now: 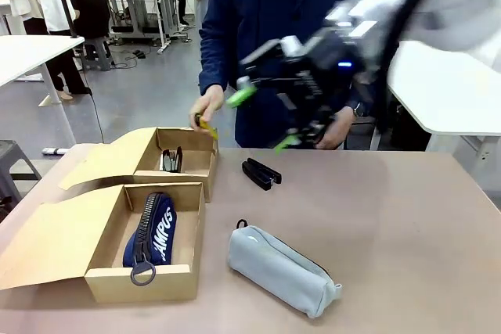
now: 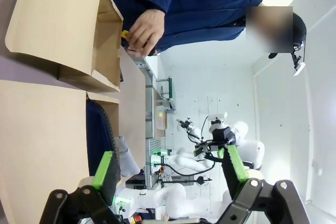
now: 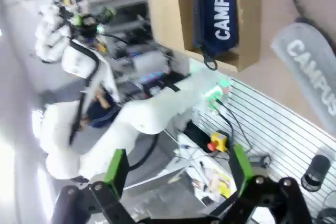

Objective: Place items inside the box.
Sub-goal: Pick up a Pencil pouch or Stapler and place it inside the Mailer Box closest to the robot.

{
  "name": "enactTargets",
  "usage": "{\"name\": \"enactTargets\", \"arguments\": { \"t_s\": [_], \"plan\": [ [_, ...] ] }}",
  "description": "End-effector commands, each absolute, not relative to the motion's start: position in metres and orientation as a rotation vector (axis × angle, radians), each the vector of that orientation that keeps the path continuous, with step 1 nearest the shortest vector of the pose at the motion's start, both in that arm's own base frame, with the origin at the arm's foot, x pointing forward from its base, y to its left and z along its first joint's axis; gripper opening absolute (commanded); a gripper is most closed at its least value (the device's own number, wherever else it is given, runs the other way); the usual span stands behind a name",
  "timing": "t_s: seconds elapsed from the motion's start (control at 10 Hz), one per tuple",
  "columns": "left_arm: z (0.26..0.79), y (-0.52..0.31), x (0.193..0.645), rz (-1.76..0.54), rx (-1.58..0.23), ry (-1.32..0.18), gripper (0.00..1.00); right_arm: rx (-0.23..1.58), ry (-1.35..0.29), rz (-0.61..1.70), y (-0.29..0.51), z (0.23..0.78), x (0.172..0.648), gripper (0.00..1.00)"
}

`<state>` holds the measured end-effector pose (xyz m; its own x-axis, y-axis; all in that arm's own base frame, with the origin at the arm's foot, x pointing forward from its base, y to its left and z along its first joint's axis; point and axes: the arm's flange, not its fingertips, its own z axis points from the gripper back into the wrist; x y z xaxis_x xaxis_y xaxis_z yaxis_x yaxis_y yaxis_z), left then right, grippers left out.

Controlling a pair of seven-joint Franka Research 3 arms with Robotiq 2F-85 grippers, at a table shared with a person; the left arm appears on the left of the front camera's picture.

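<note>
Look up high at 1 o'clock over the table [image 1: 391, 217] for the right gripper [image 1: 264, 120]: blurry, green pads spread as wide as can be, nothing held. Find the left gripper [image 2: 170, 174] in its own wrist view, also wide open and holding nothing.

Count the things already inside: navy pouch [image 1: 153, 232] lying in the near box [image 1: 141, 285] at 8 o'clock, and one black stapler [image 1: 172, 160] in the far box [image 1: 192, 140] at 10 o'clock. Spot the person's hand [image 1: 205, 107] just above that far box, pinching the yellow utility knife [image 1: 207, 125], most likely about to drop it in.

Left out on the table: the loose stapler [image 1: 261, 174] at 12 o'clock, near the far box, and the grey-blue pouch [image 1: 282, 270] at 6 o'clock.

Probably next for the right gripper: go for the loose stapler, the nearest thing below it. To do it well:

- Stay well away from the person's hand over the far box.
- Come straight down.
- Turn the wrist to put one pad on each long side of the stapler, not on the ends.
- Squeeze near the middle to stop tipping.
- Lift fully before crossing the box wall, then lower inside before letting go.
- Save the soft pouch for later, grab across its narrow middle, and expect some sagging.
</note>
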<state>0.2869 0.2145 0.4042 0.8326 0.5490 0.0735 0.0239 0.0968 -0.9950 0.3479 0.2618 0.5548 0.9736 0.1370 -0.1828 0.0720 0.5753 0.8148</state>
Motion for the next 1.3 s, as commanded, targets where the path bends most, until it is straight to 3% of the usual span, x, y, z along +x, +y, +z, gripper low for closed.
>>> {"name": "enactTargets", "arguments": {
  "t_s": [0.0,0.1,0.3,0.6,0.8,0.9,1.2],
  "plan": [
    [0.404,0.213,0.286,0.395,-1.446,-0.510,1.00,1.123,0.262,-0.074,0.169,0.519,0.318,1.00],
    [0.404,0.213,0.286,0.395,-1.446,-0.510,1.00,1.195,0.437,-0.158,0.124,0.496,0.318,1.00],
    [0.404,0.213,0.286,0.395,-1.446,-0.510,1.00,1.343,0.462,-0.169,0.049,0.435,0.313,1.00],
    [0.404,0.213,0.286,0.395,-1.446,-0.510,1.00,1.513,0.098,-0.030,-0.011,0.323,0.274,1.00],
    [0.404,0.213,0.286,0.395,-1.446,-0.510,1.00,1.617,-0.080,-0.156,-0.001,0.270,0.275,1.00],
    [0.404,0.213,0.286,0.395,-1.446,-0.510,1.00,1.509,0.125,-0.119,-0.050,0.345,0.329,1.00],
    [0.404,0.213,0.286,0.395,-1.446,-0.510,1.00,1.509,0.125,-0.119,-0.050,0.345,0.329,1.00]
  ]
}}
